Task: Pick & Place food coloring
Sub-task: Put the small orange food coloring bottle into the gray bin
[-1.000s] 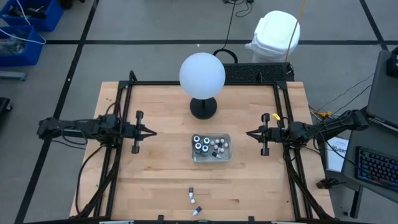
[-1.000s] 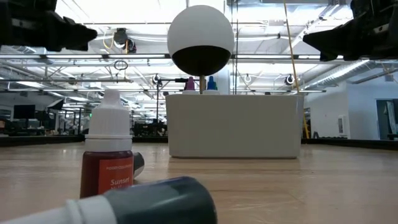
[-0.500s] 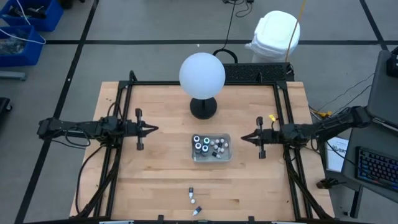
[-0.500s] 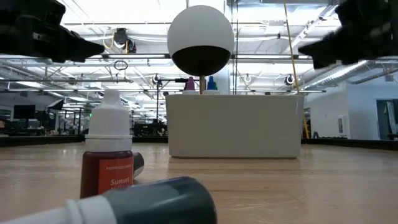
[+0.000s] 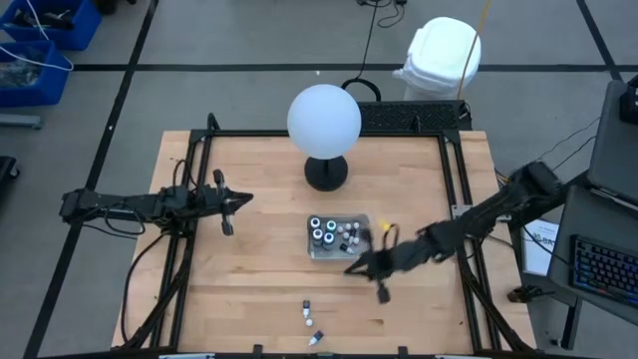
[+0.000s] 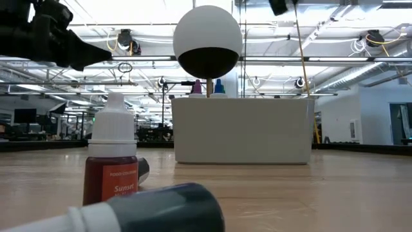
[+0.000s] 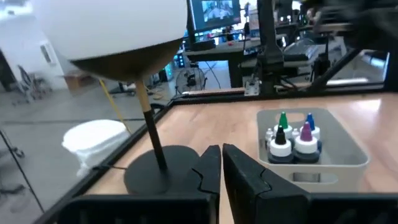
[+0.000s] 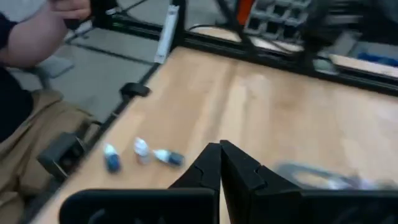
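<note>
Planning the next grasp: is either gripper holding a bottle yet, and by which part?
Nothing is held. The right gripper, shut, hovers empty beside the tray; the left gripper is empty too.

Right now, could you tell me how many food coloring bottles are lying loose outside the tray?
3: one, one and one, clustered near the table's front edge; none seem hidden.

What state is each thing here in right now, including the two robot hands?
Tray: on the table, holding bottles upright.
Three loose bottles: outside the tray near the table's front edge, at least one standing, one lying.
Globe lamp: upright on its base.
Left hand: hovering, nearly shut, holding nothing.
Right hand: shut, empty, beside the tray.
</note>
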